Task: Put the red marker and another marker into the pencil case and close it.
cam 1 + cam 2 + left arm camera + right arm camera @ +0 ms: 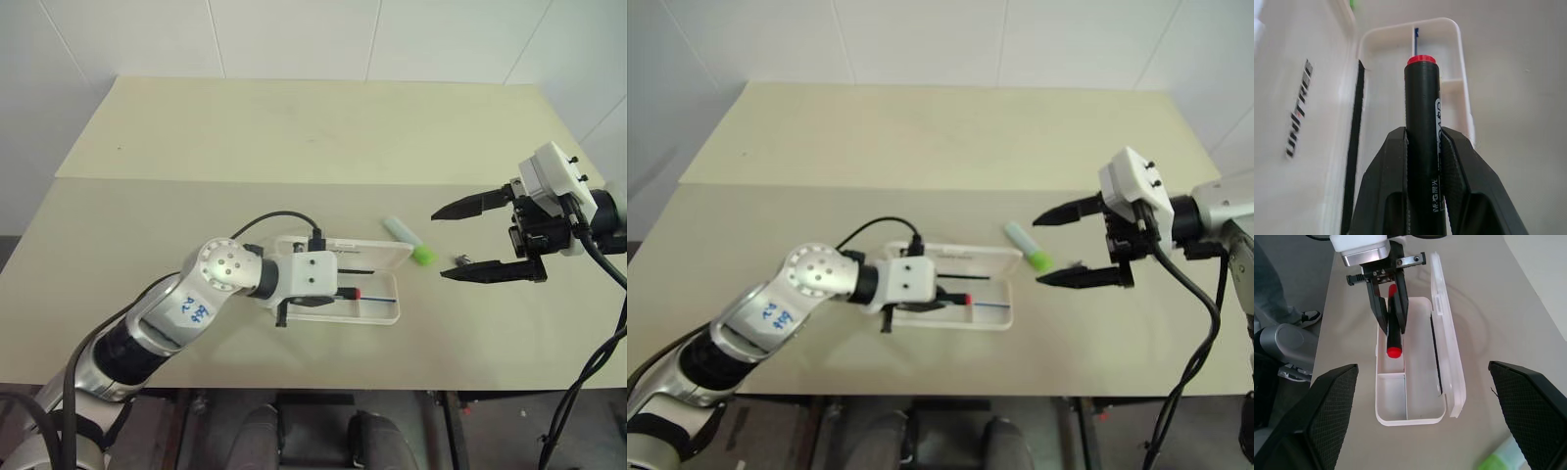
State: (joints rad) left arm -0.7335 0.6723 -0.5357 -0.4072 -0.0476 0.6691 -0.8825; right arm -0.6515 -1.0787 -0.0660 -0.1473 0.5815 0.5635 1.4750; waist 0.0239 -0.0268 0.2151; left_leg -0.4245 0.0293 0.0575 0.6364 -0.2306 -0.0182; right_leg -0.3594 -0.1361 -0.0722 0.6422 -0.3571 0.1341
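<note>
the red marker point(1393, 333) sits clamped in my left claw point(338, 292), tip over the open pencil case point(387, 311) on the bench point(294, 147). the green highlighter point(411, 243) lies just beside the case's lid. my right claw point(460, 245) hangs wide near it.

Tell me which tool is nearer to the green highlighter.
Right. The right tool hangs open just beside the green highlighter, at its capped end. The left tool is farther off, over the open pencil case, shut on the red marker.
</note>
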